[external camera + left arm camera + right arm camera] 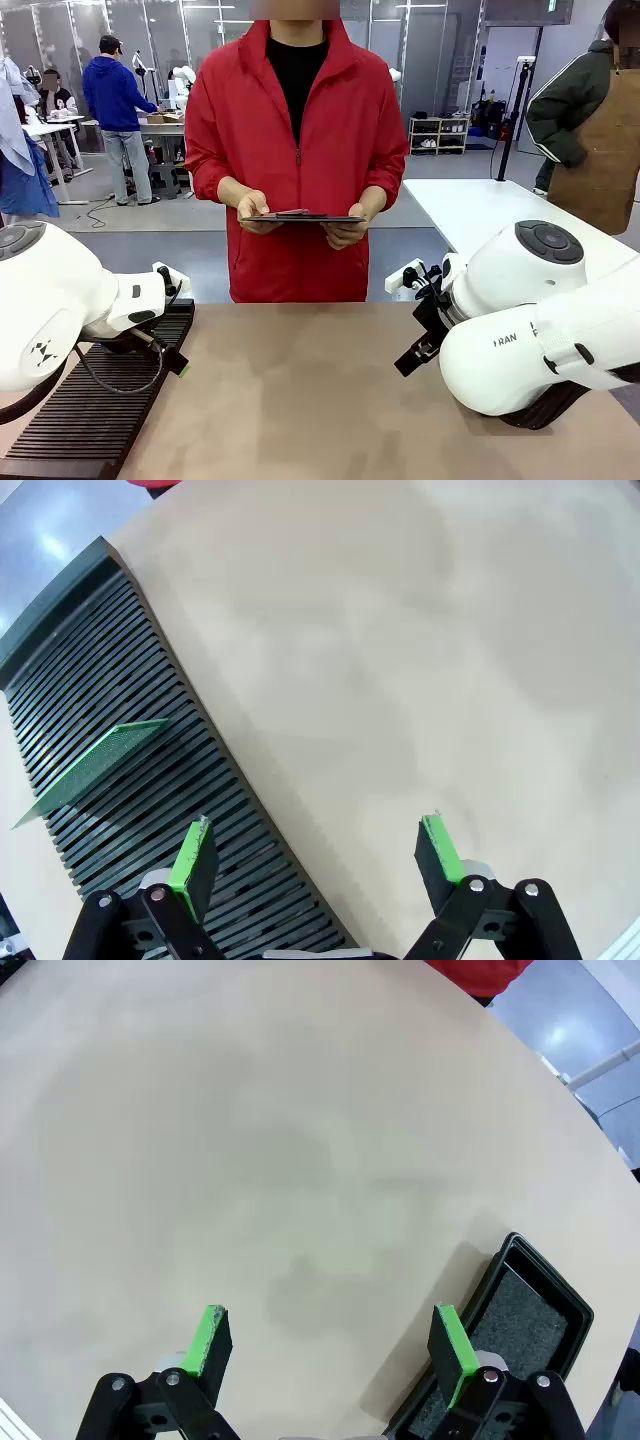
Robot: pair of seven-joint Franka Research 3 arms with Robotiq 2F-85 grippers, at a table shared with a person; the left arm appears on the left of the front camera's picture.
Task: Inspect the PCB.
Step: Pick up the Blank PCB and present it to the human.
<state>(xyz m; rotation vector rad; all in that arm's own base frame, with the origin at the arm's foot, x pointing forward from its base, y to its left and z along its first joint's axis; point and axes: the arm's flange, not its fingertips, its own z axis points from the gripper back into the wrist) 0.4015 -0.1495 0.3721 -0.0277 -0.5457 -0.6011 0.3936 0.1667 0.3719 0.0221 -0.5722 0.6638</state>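
Likely step: pick thin green PCB [95,765], mid-left, tilted in black slotted rack [140,650] | left gripper [315,855], right gripper [330,1345] both spread, empty | pinch board's upper edge, lift along slot.

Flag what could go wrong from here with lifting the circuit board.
1. The circuit board leans slanted in the slotted rack, off to one side of the open left gripper; a misaligned pinch could tip it.
2. The open right gripper hangs near the rim of the black tray and might clip it descending.
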